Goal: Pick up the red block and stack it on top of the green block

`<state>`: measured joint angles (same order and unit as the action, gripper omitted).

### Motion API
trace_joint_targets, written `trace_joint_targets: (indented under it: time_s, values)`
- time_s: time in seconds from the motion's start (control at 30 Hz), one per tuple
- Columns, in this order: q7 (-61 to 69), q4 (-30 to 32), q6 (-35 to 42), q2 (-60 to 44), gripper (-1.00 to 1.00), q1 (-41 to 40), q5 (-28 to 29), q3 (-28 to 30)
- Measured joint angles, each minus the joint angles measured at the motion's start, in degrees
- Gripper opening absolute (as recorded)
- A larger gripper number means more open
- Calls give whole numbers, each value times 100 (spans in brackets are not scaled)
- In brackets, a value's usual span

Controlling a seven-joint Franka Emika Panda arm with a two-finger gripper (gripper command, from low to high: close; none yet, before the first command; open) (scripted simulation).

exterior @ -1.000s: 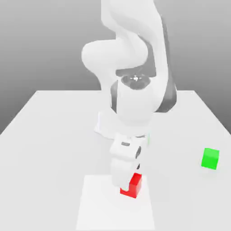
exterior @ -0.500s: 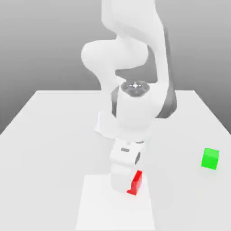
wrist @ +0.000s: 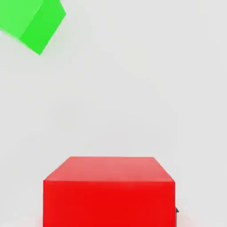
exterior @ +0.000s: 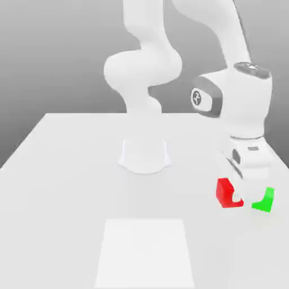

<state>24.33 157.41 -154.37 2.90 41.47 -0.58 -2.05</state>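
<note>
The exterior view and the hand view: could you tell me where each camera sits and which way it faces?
Exterior view: off the arm, above the table, facing the arm's base; shows the arm, the gripper, the red block and the green block.
Hand view: on the hand, looking down past the held red block at the table; a dark sliver of finger.
Shared: both blocks.

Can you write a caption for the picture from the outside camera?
The white robot arm's gripper, shut on the red block, carries it near the green block on the table.
</note>
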Motion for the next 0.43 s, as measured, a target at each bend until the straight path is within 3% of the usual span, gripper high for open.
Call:
trace_joint_targets:
  time_s: [0.1, 0.3, 0.33, 0.43]
  values:
    - [331, -147, 198, 54, -100, 794, -22, -342]
    - [263, -240, -707, -949, -100, 928, 221, -305]
    - [223, -245, -843, -1090, 100, 944, 274, -273]
    - [223, -245, -843, -1090, 100, 944, 274, -273]
